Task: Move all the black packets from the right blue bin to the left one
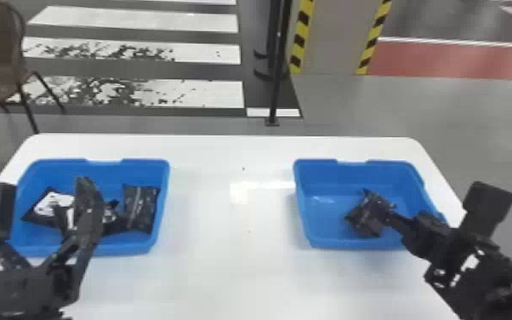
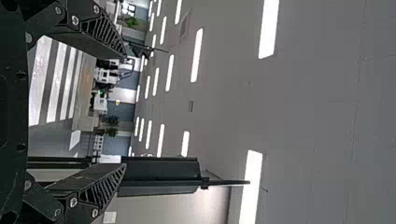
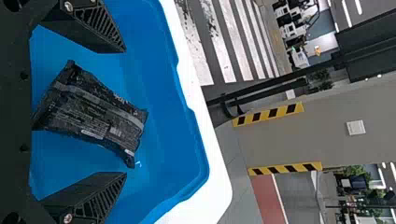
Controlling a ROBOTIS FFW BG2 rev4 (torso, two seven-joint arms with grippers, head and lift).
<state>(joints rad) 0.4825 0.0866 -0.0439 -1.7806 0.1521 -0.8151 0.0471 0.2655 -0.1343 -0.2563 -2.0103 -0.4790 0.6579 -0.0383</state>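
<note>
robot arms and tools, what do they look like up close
The left tool and right tool are both black, each with two wedge-shaped fingers tapering to a tip, slanted ribs along their sides and pale round screw heads near the base. The right arm is black too, with small white patches behind the tool.

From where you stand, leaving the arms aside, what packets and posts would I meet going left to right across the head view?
White-labelled packet → packet against the right wall of the left bin → black post → packet in the right bin.
</note>
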